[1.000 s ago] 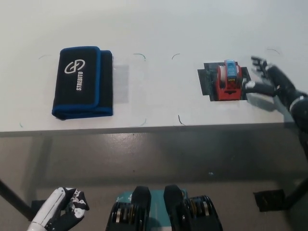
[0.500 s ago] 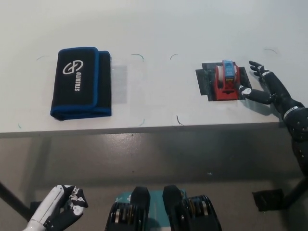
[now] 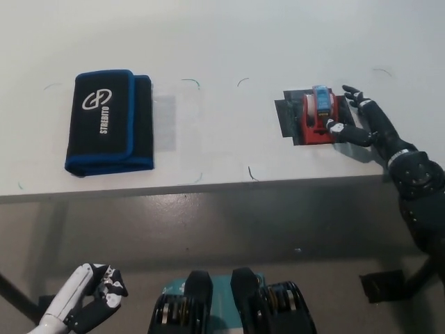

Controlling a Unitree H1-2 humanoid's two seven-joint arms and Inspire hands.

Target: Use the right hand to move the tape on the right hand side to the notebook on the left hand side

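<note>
I see one tape [image 3: 320,113], one notebook [image 3: 109,122] on white surface [image 3: 222,42]. My right hand [image 3: 354,120] spread beside tape, gripping nothing; left hand [image 3: 87,300] low, can't tell.

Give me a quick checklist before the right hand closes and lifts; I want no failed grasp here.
1. Black right hand beside the red tape dispenser: ok, fingers spread at its right side.
2. Firm hold on the dispenser: not ok, hand is open.
3. Dispenser sits on the dark square mat: ok.
4. Black notebook with blue edging flat at table left: ok.
5. White tabletop between them bare of objects: ok, only faint pen marks.
6. White left hand out of the way: ok, low at lower left.
</note>
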